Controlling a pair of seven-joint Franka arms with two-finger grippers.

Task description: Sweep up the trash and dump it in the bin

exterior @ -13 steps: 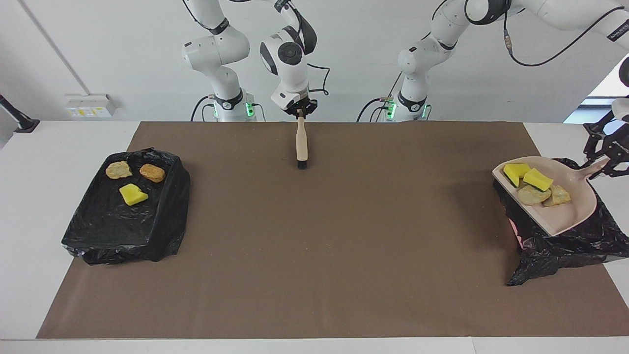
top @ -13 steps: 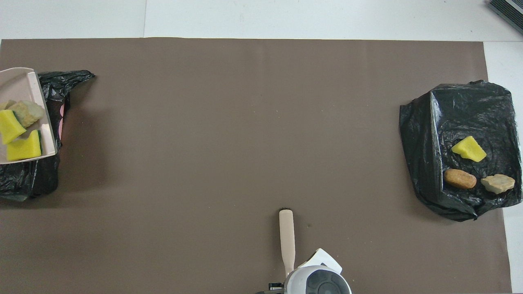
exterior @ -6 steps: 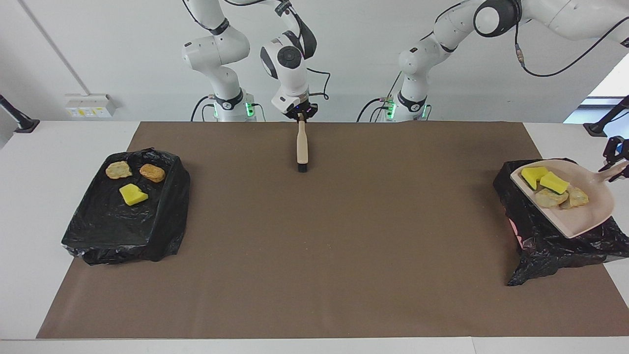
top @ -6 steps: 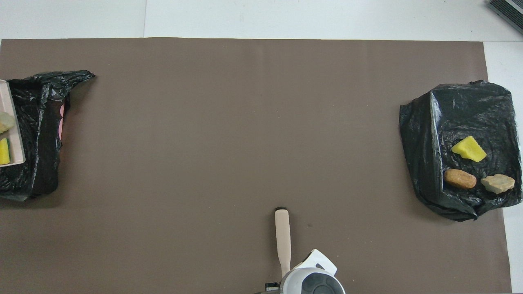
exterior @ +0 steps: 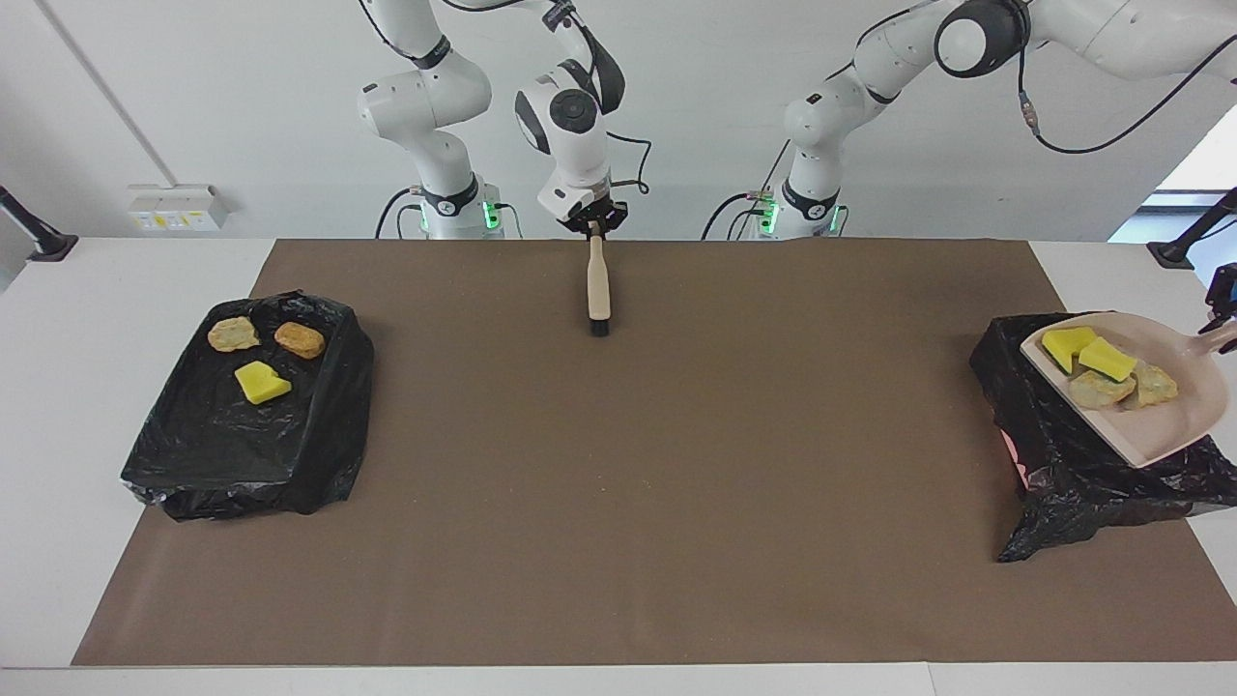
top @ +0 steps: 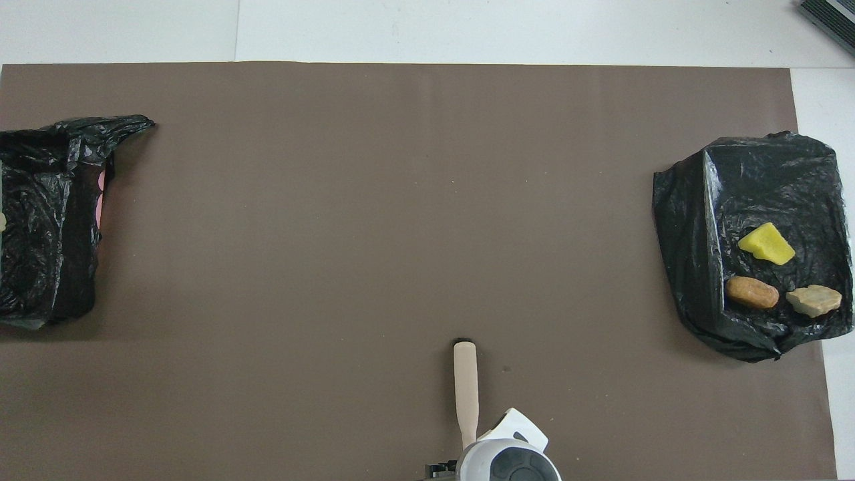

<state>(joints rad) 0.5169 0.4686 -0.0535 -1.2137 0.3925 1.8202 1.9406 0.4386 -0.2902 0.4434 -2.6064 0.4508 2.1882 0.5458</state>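
Yellow sponge and tan crinkled trash bits [exterior: 1109, 371] looked light, soft; beige plastic dustpan [exterior: 1174, 425] handle sat in left gripper [exterior: 1220, 321], jaw state unclear; right gripper [exterior: 594, 226] was letting go of beige brush [exterior: 598, 286].

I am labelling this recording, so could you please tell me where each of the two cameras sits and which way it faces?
Facing view: high across the table, looking at the robots; both arms show in part, the right gripper letting go of the brush, the left gripper at the edge holding the dustpan of trash over a black-lined bin.
Overhead view: above the robots' end, looking steeply down and forward; only the right arm's wrist shows.
Shared: the brush, both bins, the brown mat, half a turn apart.
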